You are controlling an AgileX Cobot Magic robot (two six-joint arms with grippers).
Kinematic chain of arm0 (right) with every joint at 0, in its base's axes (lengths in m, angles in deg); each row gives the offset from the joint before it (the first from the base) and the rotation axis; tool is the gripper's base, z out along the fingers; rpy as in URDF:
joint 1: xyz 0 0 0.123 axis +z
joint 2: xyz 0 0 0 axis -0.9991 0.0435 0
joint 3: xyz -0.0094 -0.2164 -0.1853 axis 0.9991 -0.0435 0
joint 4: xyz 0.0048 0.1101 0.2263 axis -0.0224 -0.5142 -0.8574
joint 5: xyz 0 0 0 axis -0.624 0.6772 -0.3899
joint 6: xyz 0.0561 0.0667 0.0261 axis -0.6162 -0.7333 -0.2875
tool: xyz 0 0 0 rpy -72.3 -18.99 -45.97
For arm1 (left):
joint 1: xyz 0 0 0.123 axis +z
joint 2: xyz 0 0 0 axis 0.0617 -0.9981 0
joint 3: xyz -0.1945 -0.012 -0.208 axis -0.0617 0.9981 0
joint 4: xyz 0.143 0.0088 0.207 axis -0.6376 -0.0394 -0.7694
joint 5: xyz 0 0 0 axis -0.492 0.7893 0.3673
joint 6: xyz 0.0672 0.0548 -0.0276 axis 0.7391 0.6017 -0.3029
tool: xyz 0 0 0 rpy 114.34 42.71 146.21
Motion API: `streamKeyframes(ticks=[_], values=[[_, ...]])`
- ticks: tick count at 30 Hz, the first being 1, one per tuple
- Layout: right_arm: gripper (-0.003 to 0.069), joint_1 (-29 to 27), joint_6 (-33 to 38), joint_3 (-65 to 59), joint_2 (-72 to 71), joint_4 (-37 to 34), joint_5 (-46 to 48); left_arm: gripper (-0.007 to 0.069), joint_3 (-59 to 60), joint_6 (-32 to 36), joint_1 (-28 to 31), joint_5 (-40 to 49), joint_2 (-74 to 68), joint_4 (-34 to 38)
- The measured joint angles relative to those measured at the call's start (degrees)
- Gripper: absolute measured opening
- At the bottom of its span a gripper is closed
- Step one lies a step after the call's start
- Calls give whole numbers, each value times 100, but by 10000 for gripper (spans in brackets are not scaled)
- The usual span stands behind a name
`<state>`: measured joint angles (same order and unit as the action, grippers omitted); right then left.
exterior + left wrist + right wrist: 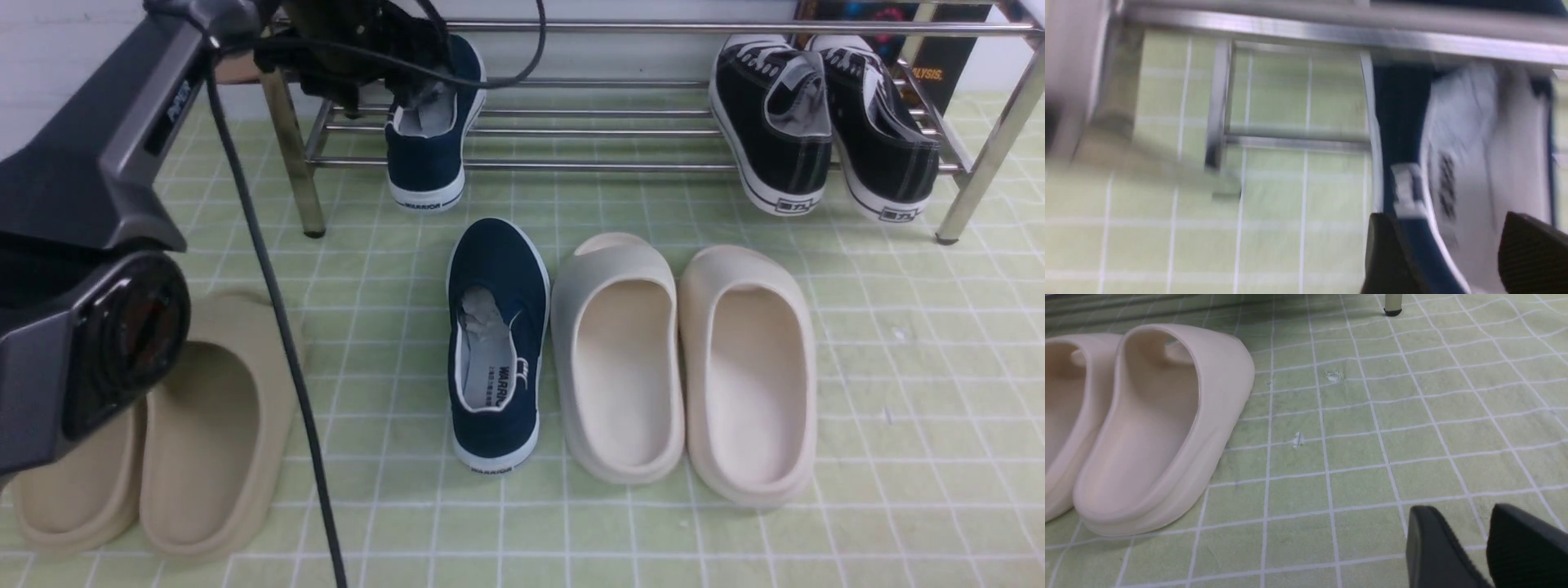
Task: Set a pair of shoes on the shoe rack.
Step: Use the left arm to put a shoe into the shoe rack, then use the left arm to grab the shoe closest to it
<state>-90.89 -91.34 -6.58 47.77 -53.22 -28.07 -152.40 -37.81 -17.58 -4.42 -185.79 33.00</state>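
A low chrome shoe rack (612, 166) stands at the far side of a counter (898, 367) covered in pale green checked cloth. One navy slip-on (429, 155) lies on the rack's left part with its toe to the back. It is tilted so that its white heel hangs over the front bar, down toward the counter. The left arm (122, 147) reaches in from the near left, and the left claw (400, 69) hovers at this shoe's opening.

In the blurred left wrist view the claw's fingers (1390, 253) stand wide apart, with the shoe's side wall and white collar between them. The gap is far wider than the wall, so the claw appears not to be clamping. The shoe seems to rest on the bars by its own weight.

The other navy slip-on (496, 343) lies flat on the counter in front of the rack, toe toward it, so the task looks about half done. A pair of cream slides (616, 359) sits just beside it on its right. With a slide that close, lifting it by the collar from above seems the likeliest way to avoid a nudge.

The right claw (1470, 522) hangs low over bare cloth beside the cream slides, with a narrow gap between its fingers and nothing held. Two black sneakers (771, 122) fill the rack's right end, heels over the front bar in the same way. Beige slides (212, 425) sit at the near left, partly hidden by the arm.
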Motion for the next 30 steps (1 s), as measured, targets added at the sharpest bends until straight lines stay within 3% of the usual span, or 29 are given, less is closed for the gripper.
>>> streamKeyframes(ticks=[7,8,12,19,30], values=[[239,0,0,0,0,0,0,354,746,416,-14,113,678,1152],[239,0,0,0,0,0,0,342,1192,577,-88,113,885,1531],[239,0,0,0,0,0,0,294,2676,1055,-421,99,1405,1886],[239,0,0,0,0,5,0,237,4735,1394,-687,-150,2025,1992],[239,0,0,0,0,5,0,298,5870,380,-682,-1822,2135,1290]])
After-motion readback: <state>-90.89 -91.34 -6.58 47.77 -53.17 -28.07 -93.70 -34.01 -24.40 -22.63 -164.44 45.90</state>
